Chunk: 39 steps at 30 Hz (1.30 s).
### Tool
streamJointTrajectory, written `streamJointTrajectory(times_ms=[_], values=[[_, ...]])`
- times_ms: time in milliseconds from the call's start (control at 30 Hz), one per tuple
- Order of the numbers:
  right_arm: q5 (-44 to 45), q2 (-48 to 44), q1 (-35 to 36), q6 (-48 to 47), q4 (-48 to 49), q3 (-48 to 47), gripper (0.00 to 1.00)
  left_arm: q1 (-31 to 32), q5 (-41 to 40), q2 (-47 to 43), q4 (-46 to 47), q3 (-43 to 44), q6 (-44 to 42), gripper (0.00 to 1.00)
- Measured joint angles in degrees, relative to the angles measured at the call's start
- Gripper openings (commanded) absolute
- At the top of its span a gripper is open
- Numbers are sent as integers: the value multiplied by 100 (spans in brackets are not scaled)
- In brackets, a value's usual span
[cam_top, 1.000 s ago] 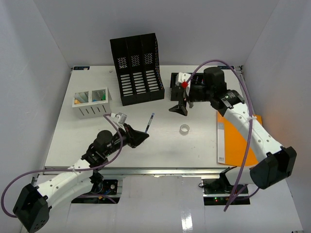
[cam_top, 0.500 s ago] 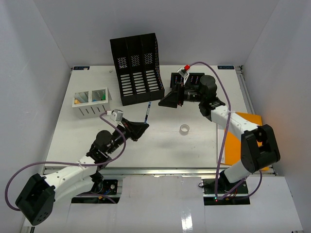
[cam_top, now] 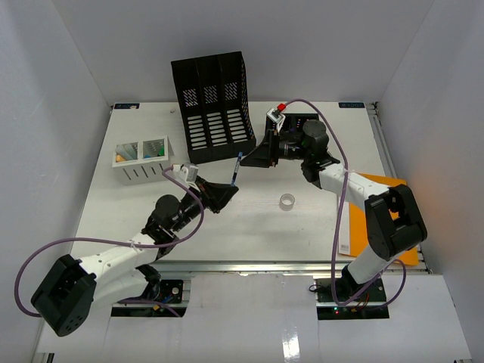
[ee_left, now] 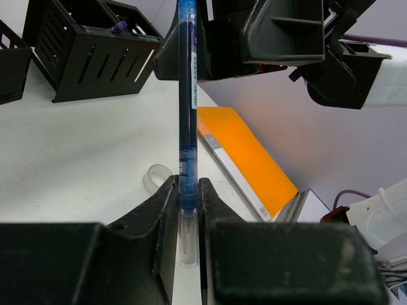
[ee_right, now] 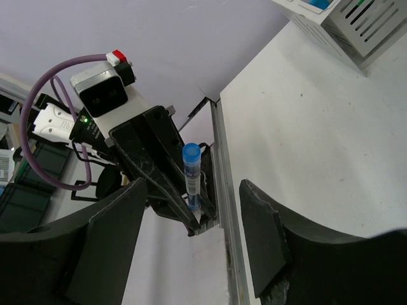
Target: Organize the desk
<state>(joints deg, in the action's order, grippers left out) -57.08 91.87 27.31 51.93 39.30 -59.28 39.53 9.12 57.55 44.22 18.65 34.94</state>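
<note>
A blue pen (cam_top: 236,170) is held off the white desk (cam_top: 302,234) by my left gripper (cam_top: 224,193), which is shut on its clear lower end (ee_left: 185,219). The pen (ee_left: 186,95) points up toward my right gripper (cam_top: 254,159). In the right wrist view the pen's capped end (ee_right: 192,166) stands between the two black fingers (ee_right: 267,235) of my right gripper (ee_right: 194,190). Those jaws are open, with a gap on each side of the pen and no contact.
An orange folder (cam_top: 382,215) lies at the desk's right edge and a clear tape ring (cam_top: 287,201) in the middle. A black magazine file (cam_top: 215,106) and a small black holder (cam_top: 301,122) stand at the back. A white organizer (cam_top: 142,159) stands at the left.
My left gripper has raised the pen up and to the right. My right gripper swung left from the small black holder to the pen's top end, and its jaws have narrowed.
</note>
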Motion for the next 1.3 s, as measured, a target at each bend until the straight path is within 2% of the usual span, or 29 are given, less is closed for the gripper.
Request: streamJointTrajectory(times_ms=[100,333,633,733,767,800,900,1033,1100,1200,1300], values=[[-15,64,72,34,29,-21,55,0,37,32,9,5,2,0],[-51,88,240,41,154,-27,47,0,126,262,89,18,44,0],[-55,110,234,139,360,-29,10,0,304,459,249,180,146,0],[-50,127,226,117,460,-29,8,4,358,454,307,200,211,2],[-52,128,226,107,486,-29,8,3,364,454,308,203,227,5],[-53,128,227,97,510,-29,8,2,370,455,307,204,241,13],[-92,128,229,68,547,-29,8,2,374,453,284,209,272,51],[-211,128,233,34,586,-29,8,2,280,395,-9,221,340,87],[-287,125,231,-36,567,-52,8,0,151,272,-261,221,348,97],[-419,128,179,-384,290,-221,8,-1,-10,6,-606,236,320,98],[-398,134,-19,-1357,-561,-650,8,-2,-116,-537,-1026,247,216,98]])
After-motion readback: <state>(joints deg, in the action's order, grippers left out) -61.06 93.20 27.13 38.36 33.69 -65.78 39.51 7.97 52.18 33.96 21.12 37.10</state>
